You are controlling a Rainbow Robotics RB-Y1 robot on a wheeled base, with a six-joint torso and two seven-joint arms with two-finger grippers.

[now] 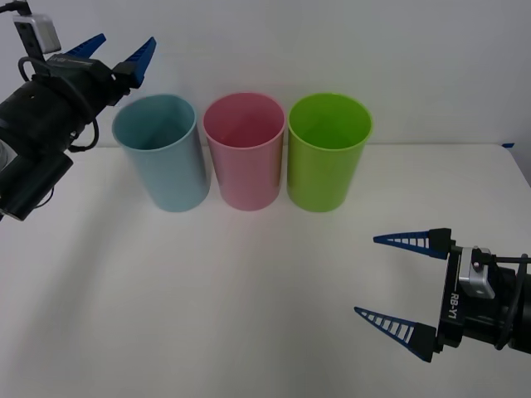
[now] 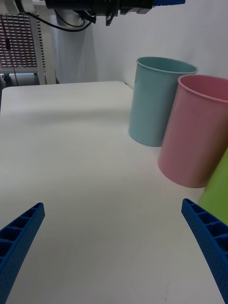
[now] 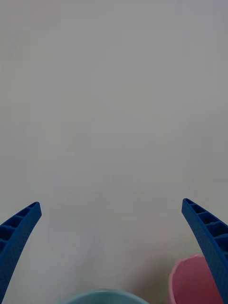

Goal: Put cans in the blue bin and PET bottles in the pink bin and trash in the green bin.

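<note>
Fingers spread and empty on both: left gripper (image 1: 119, 53) raised above blue bin (image 1: 162, 149), right gripper (image 1: 400, 280) low near green bin (image 1: 328, 149). Pink bin (image 1: 246, 148) between. Light, stiff plastic; likely gripped at rim.

green bin (image 2: 219, 190) cut by right wrist frame edge, bin interiors mostly hidden

Three bins stand in a row at the back of the bench (image 1: 249, 290): the blue bin (image 1: 161, 153) on the left, the pink bin (image 1: 246, 151) in the middle, the green bin (image 1: 327, 152) on the right, close together.
</note>
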